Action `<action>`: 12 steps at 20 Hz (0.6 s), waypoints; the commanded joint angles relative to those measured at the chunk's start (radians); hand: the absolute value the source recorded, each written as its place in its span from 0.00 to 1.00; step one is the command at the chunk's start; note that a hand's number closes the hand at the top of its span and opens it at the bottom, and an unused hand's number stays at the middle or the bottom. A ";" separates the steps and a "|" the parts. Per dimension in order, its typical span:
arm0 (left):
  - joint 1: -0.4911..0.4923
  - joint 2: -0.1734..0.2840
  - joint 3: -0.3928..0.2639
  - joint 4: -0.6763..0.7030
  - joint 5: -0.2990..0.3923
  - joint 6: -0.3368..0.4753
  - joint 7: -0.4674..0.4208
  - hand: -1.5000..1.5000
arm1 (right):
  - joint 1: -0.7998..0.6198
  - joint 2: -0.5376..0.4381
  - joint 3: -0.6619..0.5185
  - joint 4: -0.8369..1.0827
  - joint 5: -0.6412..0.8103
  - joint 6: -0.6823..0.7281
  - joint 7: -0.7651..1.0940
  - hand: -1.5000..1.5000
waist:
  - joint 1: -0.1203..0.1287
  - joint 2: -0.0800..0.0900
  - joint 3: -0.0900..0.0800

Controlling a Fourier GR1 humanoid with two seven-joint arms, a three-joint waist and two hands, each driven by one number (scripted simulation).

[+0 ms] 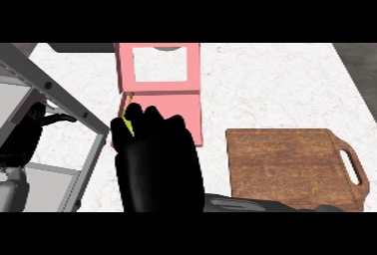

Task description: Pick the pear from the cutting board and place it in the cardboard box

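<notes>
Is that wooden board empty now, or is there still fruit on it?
Empty: the cutting board shows only bare wood. A yellow-green sliver peeks beside the right hand.

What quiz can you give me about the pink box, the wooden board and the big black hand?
1. True or false: the pear lies on the cutting board.
2. What colour is the box? A blue, B pink, C green.
3. Fill in: the board's handle is on the view's ____ side.

Key
1. False: only a yellow-green sliver of the pear peeks out beside the right hand, which is over the box's near part; the board is bare.
2. B.
3. right.
</notes>
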State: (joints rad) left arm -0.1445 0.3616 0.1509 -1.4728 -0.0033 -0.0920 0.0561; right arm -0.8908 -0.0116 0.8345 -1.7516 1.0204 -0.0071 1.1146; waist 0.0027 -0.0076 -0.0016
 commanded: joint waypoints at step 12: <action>-0.079 -0.150 -0.201 -0.045 -0.023 -0.088 -0.010 0.50 | -0.155 0.011 -0.107 0.360 -0.050 -0.067 0.058 1.00 | 0.010 0.017 -0.001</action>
State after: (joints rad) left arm -0.1696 0.3381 0.1527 -1.4709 -0.0225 -0.0983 0.0566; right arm -1.0332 -0.0087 0.7110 -1.4811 0.9781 -0.0384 1.0851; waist 0.0258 0.0041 -0.0015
